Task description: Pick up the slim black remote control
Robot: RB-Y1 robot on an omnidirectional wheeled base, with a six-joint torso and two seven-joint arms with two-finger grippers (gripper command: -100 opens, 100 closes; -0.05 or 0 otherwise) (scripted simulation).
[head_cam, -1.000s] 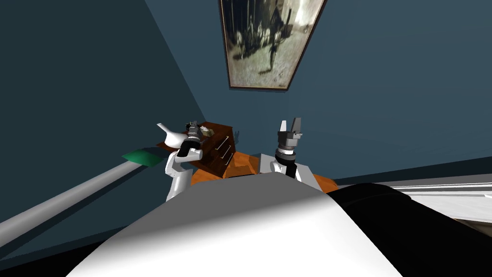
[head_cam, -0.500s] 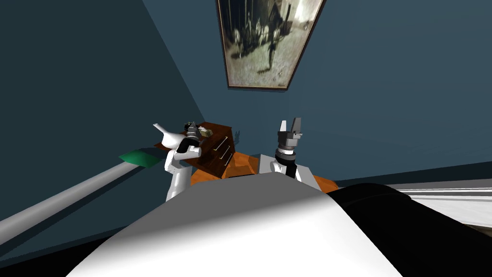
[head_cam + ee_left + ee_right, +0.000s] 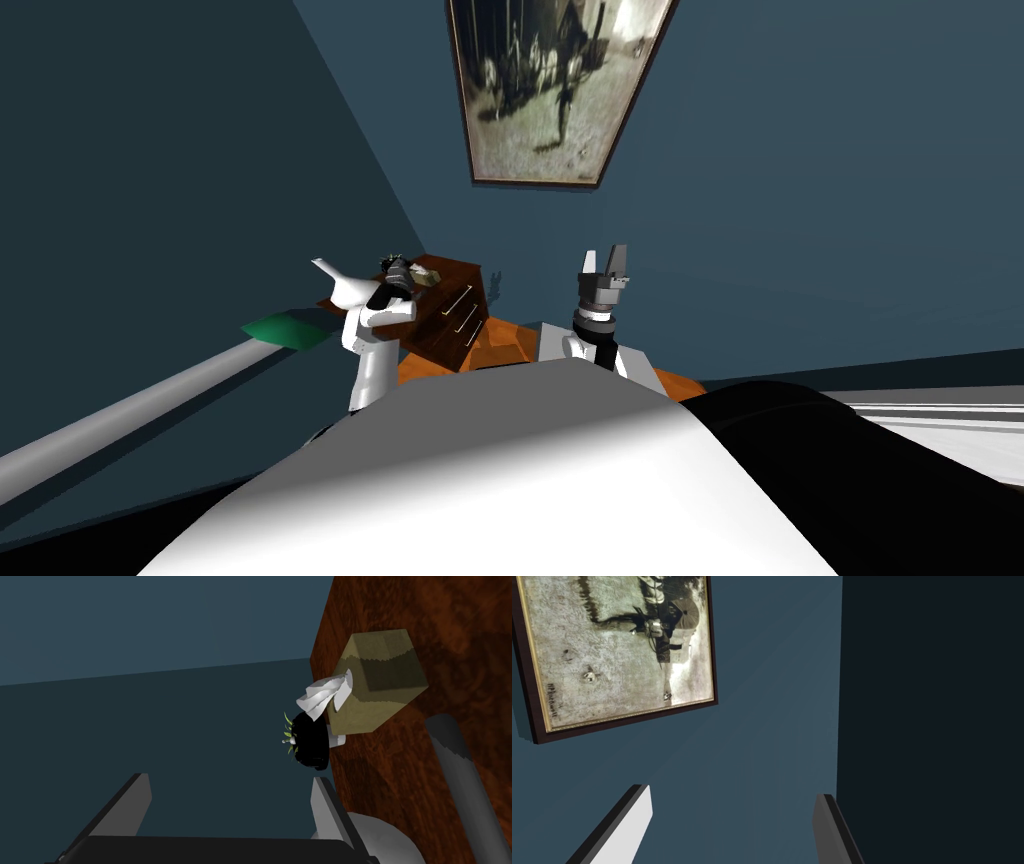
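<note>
My left gripper (image 3: 230,803) is open, with only blue wall between its fingers. It hangs at the edge of a dark brown wooden dresser top (image 3: 450,636); in the head view the left gripper (image 3: 398,268) is over the dresser's (image 3: 455,310) far left part. Just beyond its fingertip stands a black pot (image 3: 312,743) with green shoots. Behind the pot is a tan tissue box (image 3: 380,686). A grey bar with a darker end (image 3: 462,776) lies across the wood beside the gripper. My right gripper (image 3: 606,262) is raised in front of my chest, open.
A white spouted shape (image 3: 340,285) stands at the dresser's left end, and a pale grey dome (image 3: 380,838) lies by my left finger. A green pad (image 3: 285,330) rests on a long grey rail to the left. Blue walls meet behind the dresser. Orange floor (image 3: 500,345) lies below.
My left arm has moved left and a little further out over the dresser's far left corner. The right arm has stayed still.
</note>
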